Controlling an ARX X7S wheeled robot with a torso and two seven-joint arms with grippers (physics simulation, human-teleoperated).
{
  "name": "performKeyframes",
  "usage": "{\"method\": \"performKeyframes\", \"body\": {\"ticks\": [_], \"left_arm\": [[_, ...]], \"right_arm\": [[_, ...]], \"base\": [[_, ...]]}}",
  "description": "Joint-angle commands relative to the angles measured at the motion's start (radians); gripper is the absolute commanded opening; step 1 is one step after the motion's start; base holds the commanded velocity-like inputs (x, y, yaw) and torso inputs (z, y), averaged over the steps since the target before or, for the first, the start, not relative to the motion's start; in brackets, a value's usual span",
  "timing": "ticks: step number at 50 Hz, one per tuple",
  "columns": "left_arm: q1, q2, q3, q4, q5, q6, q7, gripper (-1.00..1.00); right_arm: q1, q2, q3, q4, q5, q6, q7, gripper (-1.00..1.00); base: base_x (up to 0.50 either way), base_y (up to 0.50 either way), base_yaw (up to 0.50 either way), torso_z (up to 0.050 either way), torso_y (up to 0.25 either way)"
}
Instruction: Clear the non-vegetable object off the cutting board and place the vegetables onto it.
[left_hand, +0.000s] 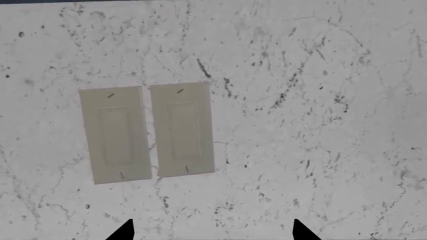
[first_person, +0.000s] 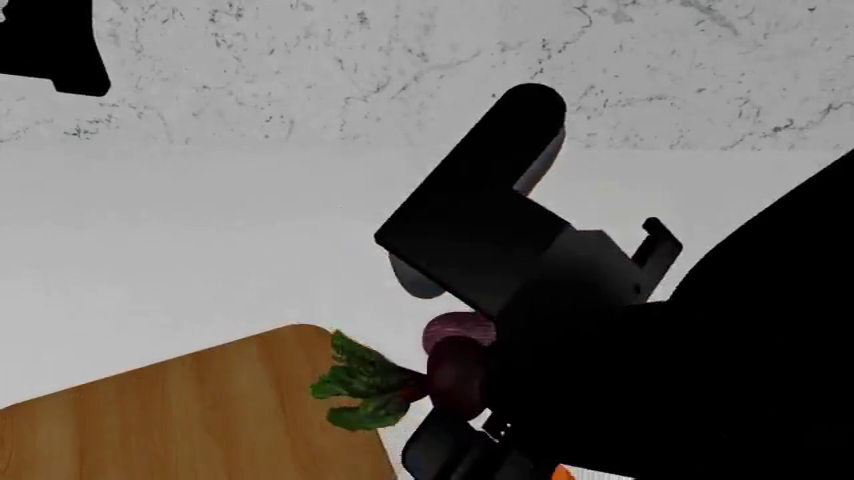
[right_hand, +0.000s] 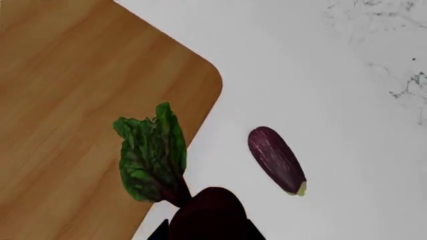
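Beside the board's corner, the right gripper (right_hand: 207, 235) clasped the beet bulb (right_hand: 208, 212).
Its green leaves (right_hand: 152, 152) lay over the cutting board (right_hand: 80, 100) edge; the eggplant (right_hand: 276, 159) rested apart on the white counter (right_hand: 300, 65). Farther off, the left gripper (left_hand: 212, 231) stood spread, holding nothing, facing two wall switch plates (left_hand: 148, 131).

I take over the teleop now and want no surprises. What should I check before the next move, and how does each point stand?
1. Beet in right pincer: cannot tell; the bulb sits at the tips, contact hidden.
2. Beet bulb off the board: ok; only its leaves overlap the edge.
3. Eggplant on the board: not ok; it lies on the counter beside it.
4. Tomato found: cannot tell.
5. Left pincer free: ok; open, facing wall switches.
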Motion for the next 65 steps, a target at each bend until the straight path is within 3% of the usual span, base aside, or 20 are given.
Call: {"method": "performKeyframes", "body": {"ticks": [1,30,65], "left_arm": [[0.001,0.007,0.000,0.016,-0.011,-0.009,-0.008,1.00],[-0.003,-0.006,-0.009,0.018,-0.025,-0.004,-0.010,1.00],[0.006,-0.022,-0.012,0.021,-0.030,0.020,-0.015,1.00]], "right_arm": [[0.053,0.121,-0.011,0.017,0.027,0.013,0.043,-1.00],[0.135,0.331,-0.077,0.114,-0.120,0.092,0.031,-1.00],[-0.149,0.553,-0.144,0.012,-0.205,-0.157,-0.023,-1.00]], "base": [[0.00,0.00,0.00,0.000,0.000],[0.00,0.00,0.00,0.000,0.000],[0.00,0.00,0.00,0.000,0.000]]}}
